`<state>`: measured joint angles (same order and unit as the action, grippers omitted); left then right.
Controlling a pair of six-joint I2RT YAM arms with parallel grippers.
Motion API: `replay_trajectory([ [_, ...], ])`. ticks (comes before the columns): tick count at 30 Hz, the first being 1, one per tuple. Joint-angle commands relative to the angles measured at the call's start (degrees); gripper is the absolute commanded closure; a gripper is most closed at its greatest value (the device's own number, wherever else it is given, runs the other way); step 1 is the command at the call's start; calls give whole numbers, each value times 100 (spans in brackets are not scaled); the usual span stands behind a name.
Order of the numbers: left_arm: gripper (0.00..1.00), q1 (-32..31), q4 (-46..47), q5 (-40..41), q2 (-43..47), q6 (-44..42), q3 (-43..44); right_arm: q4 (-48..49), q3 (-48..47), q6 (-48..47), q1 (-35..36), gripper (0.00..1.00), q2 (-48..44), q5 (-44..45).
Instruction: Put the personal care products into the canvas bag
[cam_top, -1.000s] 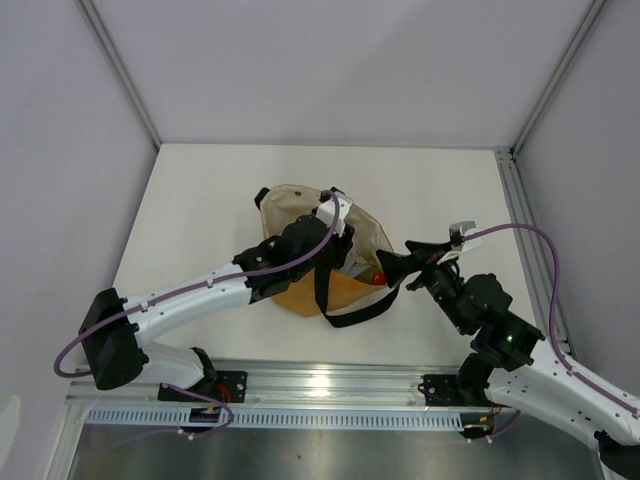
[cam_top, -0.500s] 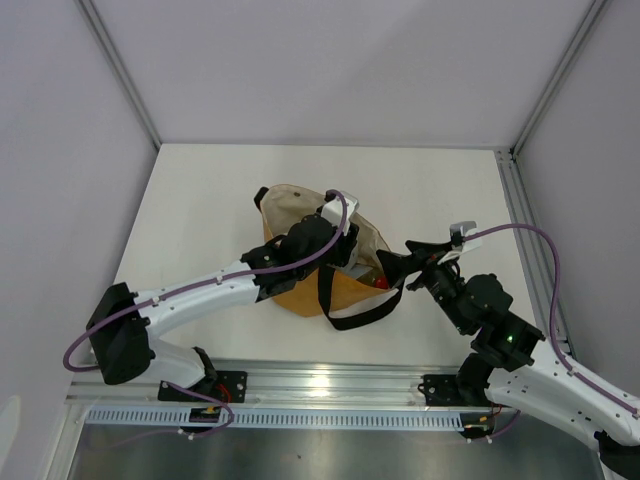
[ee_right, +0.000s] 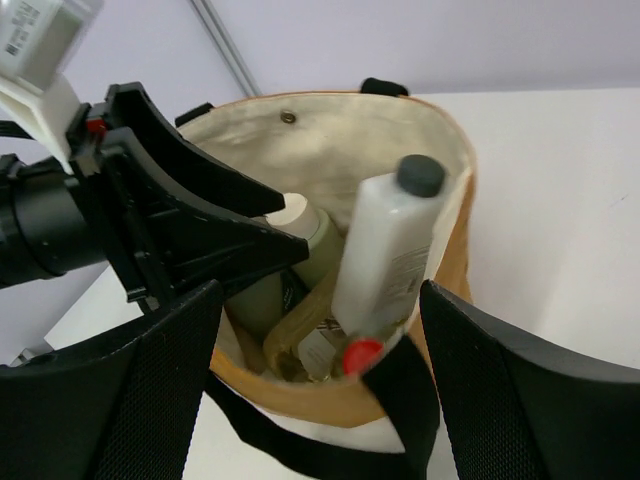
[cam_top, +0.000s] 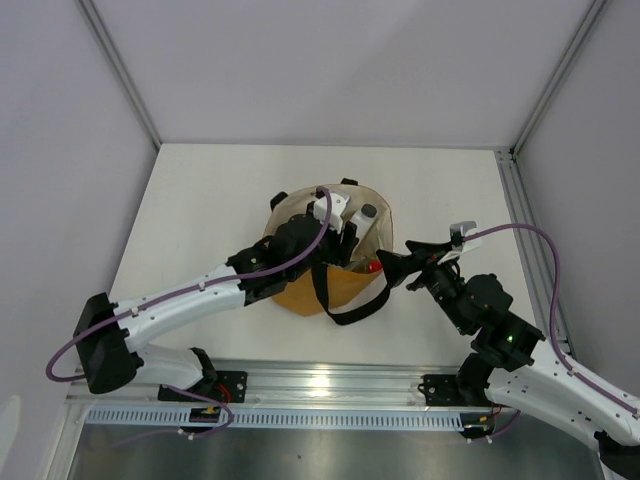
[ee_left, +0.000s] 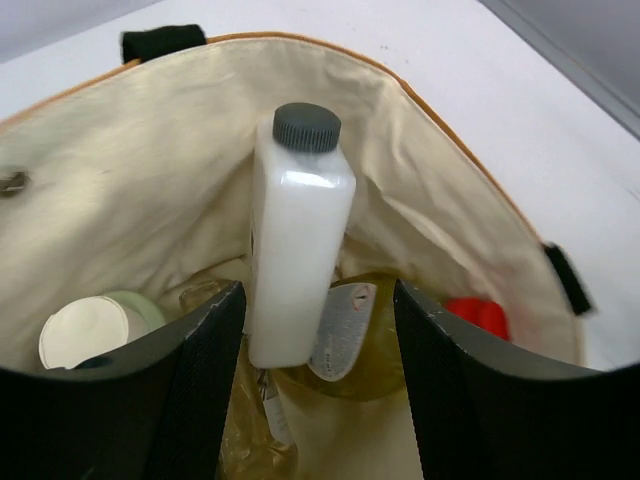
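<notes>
The canvas bag (cam_top: 300, 292) stands open mid-table, its cream lining (ee_left: 120, 170) showing. Inside, the clear square bottle (ee_left: 299, 262) with a black cap leans against the far wall; it also shows in the right wrist view (ee_right: 385, 262) and the top view (cam_top: 366, 217). The grey-green bottle (ee_left: 95, 330) with a beige cap lies at the left. The yellow bottle (ee_left: 372, 360) lies at the bottom, its red cap (ee_right: 362, 353) to the right. I cannot make out the amber bottle. My left gripper (ee_left: 318, 400) is open and empty over the bag mouth. My right gripper (ee_right: 320, 400) is open and empty beside the bag.
The bag's black strap (cam_top: 350, 310) loops onto the table toward the near edge. The left gripper's fingers (ee_right: 190, 230) reach into the bag mouth from the left. A metal rail (cam_top: 520, 230) runs along the table's right edge.
The left gripper has shifted over the bag, and the black-capped bottle now shows leaning free inside. The bag mouth has drawn narrower and more upright. The right arm has not moved.
</notes>
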<state>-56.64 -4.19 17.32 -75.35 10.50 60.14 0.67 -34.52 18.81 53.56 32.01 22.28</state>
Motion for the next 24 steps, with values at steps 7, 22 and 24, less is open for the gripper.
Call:
replay_trajectory([
  [7,35,-57,-91,148,372,136,156,-5,-81,35,32,17,313,487],
  [22,26,-119,-785,860,1444,119,419,-137,-169,9,32,21,587,400],
  [24,18,-128,-996,940,1602,101,577,65,-125,0,40,21,552,373],
])
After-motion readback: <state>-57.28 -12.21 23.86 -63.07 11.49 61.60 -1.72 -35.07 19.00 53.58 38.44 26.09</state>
